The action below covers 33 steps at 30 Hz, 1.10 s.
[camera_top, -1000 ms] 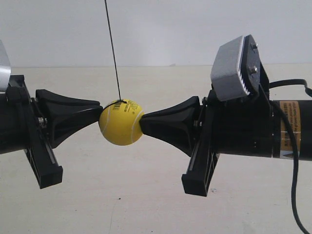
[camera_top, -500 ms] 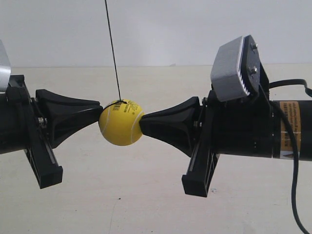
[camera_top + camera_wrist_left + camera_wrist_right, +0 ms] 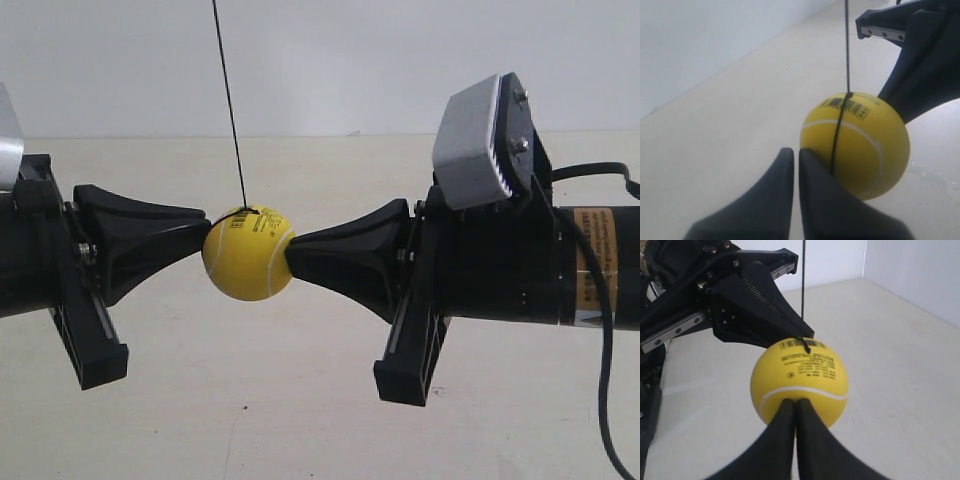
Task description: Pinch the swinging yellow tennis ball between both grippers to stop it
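Observation:
The yellow tennis ball [image 3: 248, 255] hangs on a thin black string [image 3: 228, 110] above the pale surface. It is pinched between two black wedge-shaped grippers. The tip of the arm at the exterior view's left [image 3: 200, 235] touches one side, and the tip of the arm at the exterior view's right [image 3: 295, 250] touches the other. In the left wrist view my left gripper [image 3: 796, 151] is shut, one jaw pressing the ball [image 3: 865, 150]. My right gripper [image 3: 796, 402] is shut too, its tips against the ball [image 3: 800, 375] at the white seam.
A grey ribbed block [image 3: 470, 140] sits on the arm at the exterior view's right, and a black cable [image 3: 605, 330] loops down beside that arm. A pale tabletop [image 3: 300, 420] lies below and a white wall [image 3: 330, 60] stands behind.
The top of the string has leaned very slightly to the left. The ball and both grippers have stayed where they were.

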Available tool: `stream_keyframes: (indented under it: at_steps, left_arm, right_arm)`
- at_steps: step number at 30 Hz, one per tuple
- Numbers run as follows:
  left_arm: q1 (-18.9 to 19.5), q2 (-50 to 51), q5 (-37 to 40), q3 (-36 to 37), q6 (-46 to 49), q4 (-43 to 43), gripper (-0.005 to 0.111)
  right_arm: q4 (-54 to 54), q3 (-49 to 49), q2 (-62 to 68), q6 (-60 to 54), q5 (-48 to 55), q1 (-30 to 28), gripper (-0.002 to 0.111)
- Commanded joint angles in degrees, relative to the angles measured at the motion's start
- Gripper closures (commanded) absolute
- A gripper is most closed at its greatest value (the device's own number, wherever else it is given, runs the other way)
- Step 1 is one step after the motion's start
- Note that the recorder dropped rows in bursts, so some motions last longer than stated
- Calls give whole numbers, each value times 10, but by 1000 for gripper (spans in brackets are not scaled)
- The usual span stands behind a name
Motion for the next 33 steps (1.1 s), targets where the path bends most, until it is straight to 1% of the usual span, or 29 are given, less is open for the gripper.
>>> stream_keyframes:
  at_steps: [1, 21, 27, 33]
  left_arm:
    - [-4, 0, -25, 2, -5, 10, 102]
    - [-4, 0, -23, 2, -5, 10, 102]
    - [-4, -3, 45, 2, -12, 5, 102]
    - [-4, -21, 106, 2, -25, -10, 102]
  right_arm:
    - [3, -3, 1, 2, -7, 0, 108]
    - [3, -3, 1, 2, -7, 0, 108]
    - [3, -3, 1, -1, -5, 0, 108]
    - [15, -3, 1, -8, 33, 0, 108]
